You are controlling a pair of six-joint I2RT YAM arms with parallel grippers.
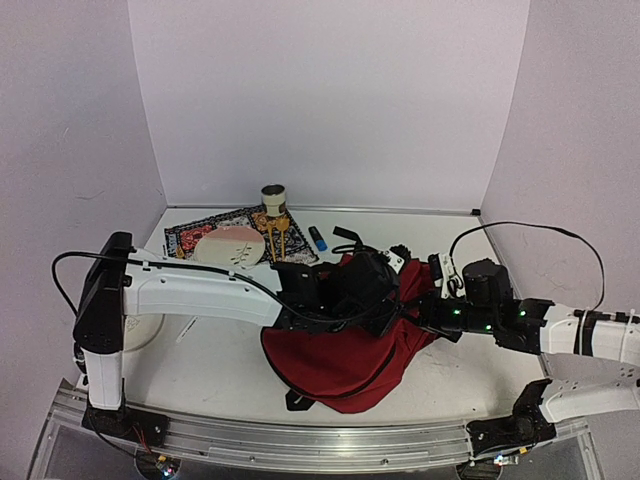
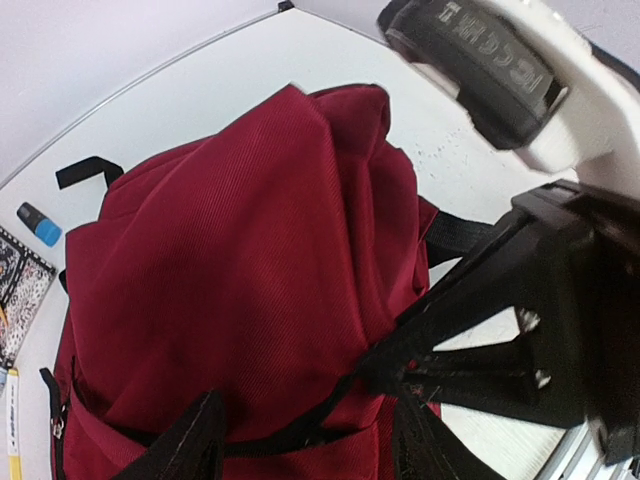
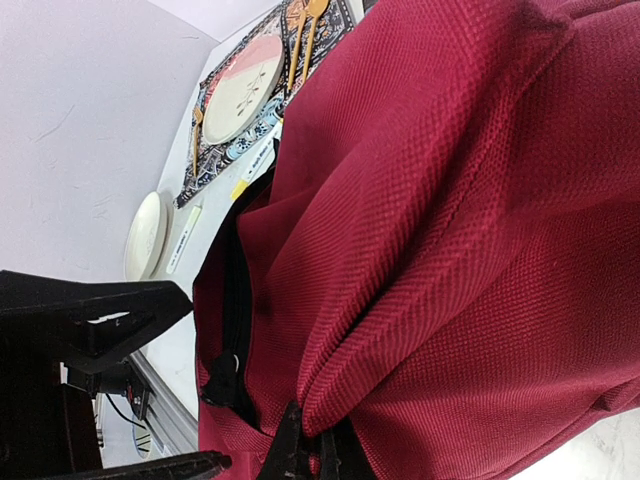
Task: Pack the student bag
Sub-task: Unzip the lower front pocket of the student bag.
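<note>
While the right wrist view alone shows the right fingers (image 3: 290, 455) pressed together, pinching a fold of the student bag (image 3: 450, 250), the left fingers (image 2: 185, 445) stand spread astride its black-trimmed edge; its contents are hidden.

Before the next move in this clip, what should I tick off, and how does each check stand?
1. Right gripper shut on a fold of the student bag: ok.
2. Left gripper gripping the bag: cannot tell; its jaws stand apart astride the black-edged fabric.
3. Bag mouth open wide enough to load: cannot tell; the arms cover it from above.
4. Pink plate, wooden spoons, cup and blue marker lying loose behind the bag: ok.
5. Anything packed inside: cannot tell.
</note>
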